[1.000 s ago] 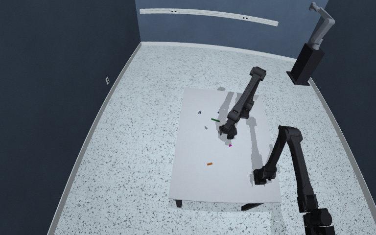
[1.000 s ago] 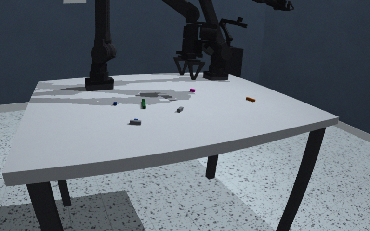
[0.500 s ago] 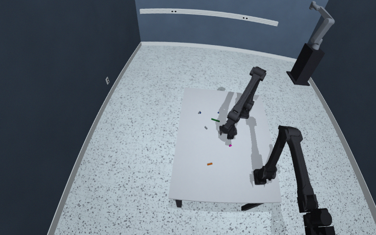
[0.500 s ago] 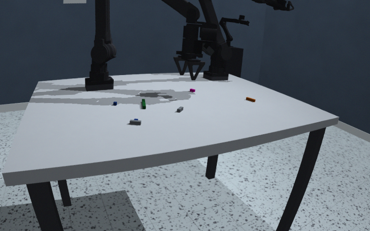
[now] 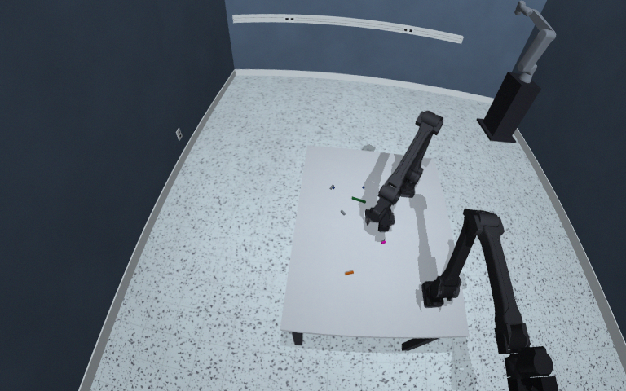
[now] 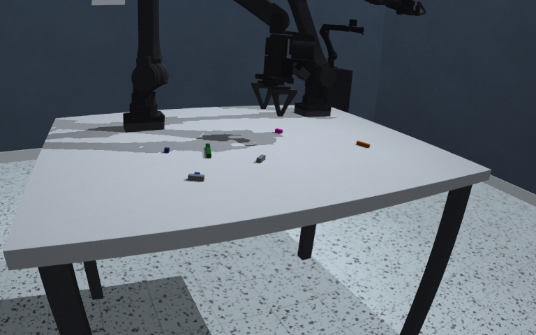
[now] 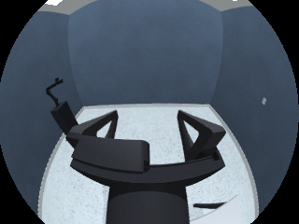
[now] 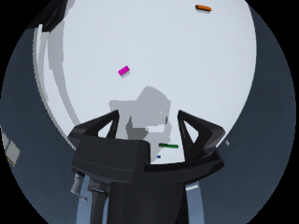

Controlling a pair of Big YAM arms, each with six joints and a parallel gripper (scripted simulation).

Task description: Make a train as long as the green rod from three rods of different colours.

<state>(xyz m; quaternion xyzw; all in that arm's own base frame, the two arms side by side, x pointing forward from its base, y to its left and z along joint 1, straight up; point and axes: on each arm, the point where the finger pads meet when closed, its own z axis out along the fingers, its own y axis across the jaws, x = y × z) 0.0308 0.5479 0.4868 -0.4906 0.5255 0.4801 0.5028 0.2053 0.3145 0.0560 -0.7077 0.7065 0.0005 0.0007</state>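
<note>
Exterior view, lower left of the table (image 5: 295, 299) (image 6: 252, 229) (image 7: 224, 216) (image 8: 210, 70): first grey rod (image 5: 331, 186) (image 6: 195, 177) lay flat with first blue rod (image 5: 332, 187) (image 6: 197, 174) just behind it, contact unresolved. Beyond, second grey rod (image 5: 342, 212) (image 6: 260, 158) sat near centre, green rod (image 5: 359, 199) (image 6: 208, 151) (image 8: 168, 146) left of it, second blue rod (image 5: 363, 187) (image 6: 167, 150) (image 8: 159, 157) further left; orange rod (image 5: 349, 272) (image 6: 363, 144) (image 8: 204, 7) lay alone at right. Magenta rod (image 5: 383, 242) (image 6: 278, 130) (image 8: 123, 71) lay farther back, below right gripper (image 5: 374, 226) (image 6: 271, 111) (image 8: 148, 112), raised, fingers wide, nothing between. Farthest, upper right, left gripper (image 6: 423, 13) (image 7: 148, 112) was likewise wide and unloaded, beyond the table. Progress: no train seen. Judged combination: one blue, one grey, orange (1 + 3 + 4 = 8); alignment and joining all remained. Edges: near edge ran closest to the grey-blue pair, leaving some margin; no rod overhung. Room looked ample between orange and second grey; tighter around the pair, where a finger could probably nudge the neighbour.
</note>
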